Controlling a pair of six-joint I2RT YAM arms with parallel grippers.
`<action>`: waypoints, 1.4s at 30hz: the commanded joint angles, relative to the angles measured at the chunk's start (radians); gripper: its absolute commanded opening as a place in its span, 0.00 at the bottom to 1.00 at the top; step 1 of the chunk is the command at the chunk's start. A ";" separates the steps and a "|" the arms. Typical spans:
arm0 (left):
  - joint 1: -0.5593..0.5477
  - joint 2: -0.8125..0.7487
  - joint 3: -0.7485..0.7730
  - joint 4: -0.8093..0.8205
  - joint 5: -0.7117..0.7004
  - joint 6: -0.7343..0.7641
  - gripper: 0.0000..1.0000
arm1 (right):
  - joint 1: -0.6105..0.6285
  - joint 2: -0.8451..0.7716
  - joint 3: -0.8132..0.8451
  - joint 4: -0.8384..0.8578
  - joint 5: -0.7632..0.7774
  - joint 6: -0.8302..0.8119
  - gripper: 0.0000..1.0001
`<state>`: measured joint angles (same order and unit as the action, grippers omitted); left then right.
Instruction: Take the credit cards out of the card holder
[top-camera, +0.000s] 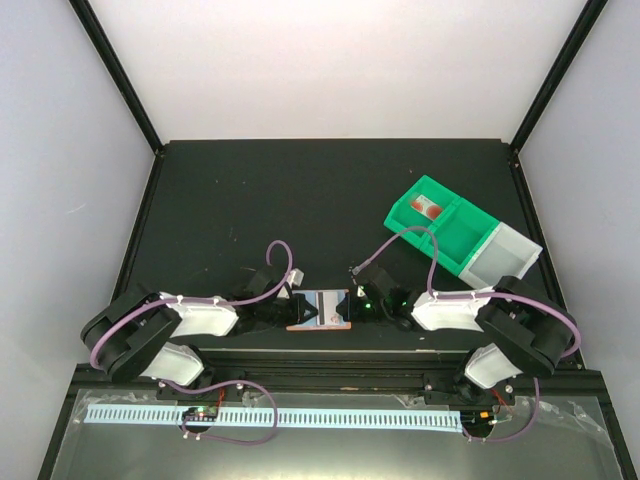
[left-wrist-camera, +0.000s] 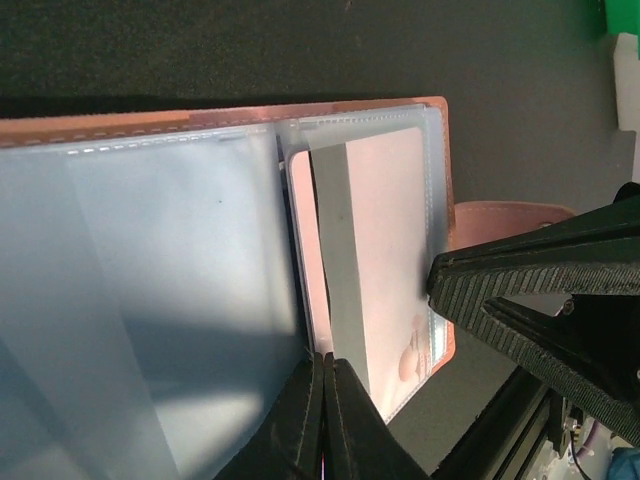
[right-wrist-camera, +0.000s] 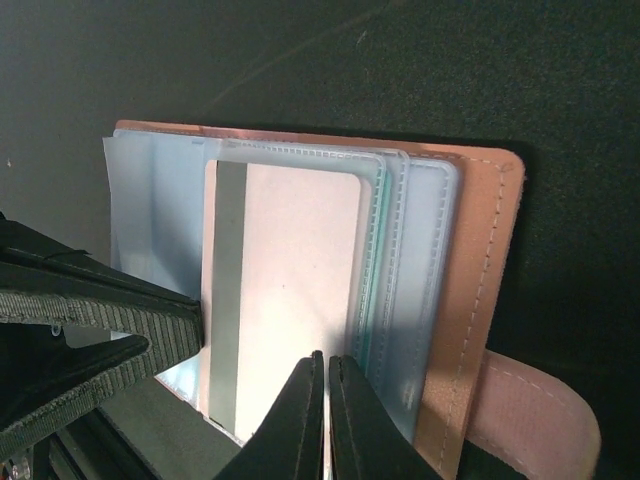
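1. Left gripper (left-wrist-camera: 322, 420): at the holder's (right-wrist-camera: 480, 300) left side, jaws closed with no gap, tips on the edge of the clear sleeves (left-wrist-camera: 150, 300). Whether a sleeve is pinched between them cannot be told.
2. Holder: pink, lying open on the dark table (top-camera: 250, 200) at the near edge, between the two grippers.
3. Sleeves: pale blue leaves fanned across the holder's inside, spreading toward its left side.
4. Card (right-wrist-camera: 290, 300): pale, with a grey stripe along its left edge, lying on the sleeves at the holder's middle. It is still in the holder.
5. Right gripper (right-wrist-camera: 325, 410): at the holder's right side, jaws closed on the card's edge. Whether a sleeve layer lies between cannot be told.
6. Tab (right-wrist-camera: 530, 410): pink strap projecting from the holder's outer edge, beside the right gripper.
7. Bin (top-camera: 440, 225): green, well apart from the holder, to its far right, with a reddish item (top-camera: 428, 208) in one compartment.
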<state>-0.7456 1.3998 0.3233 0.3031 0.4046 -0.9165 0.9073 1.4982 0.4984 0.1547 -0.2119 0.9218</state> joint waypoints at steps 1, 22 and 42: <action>-0.008 -0.019 0.030 -0.024 0.006 0.020 0.02 | 0.008 0.044 -0.023 -0.051 0.018 -0.005 0.07; -0.008 -0.092 -0.016 0.002 -0.052 -0.006 0.22 | 0.008 0.035 0.001 -0.068 0.029 -0.024 0.06; -0.005 -0.012 0.013 0.031 -0.041 -0.033 0.02 | 0.008 0.071 -0.049 -0.005 0.018 0.009 0.02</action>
<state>-0.7460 1.4189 0.3367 0.3077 0.3466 -0.9482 0.9081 1.5108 0.4789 0.2153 -0.2134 0.9249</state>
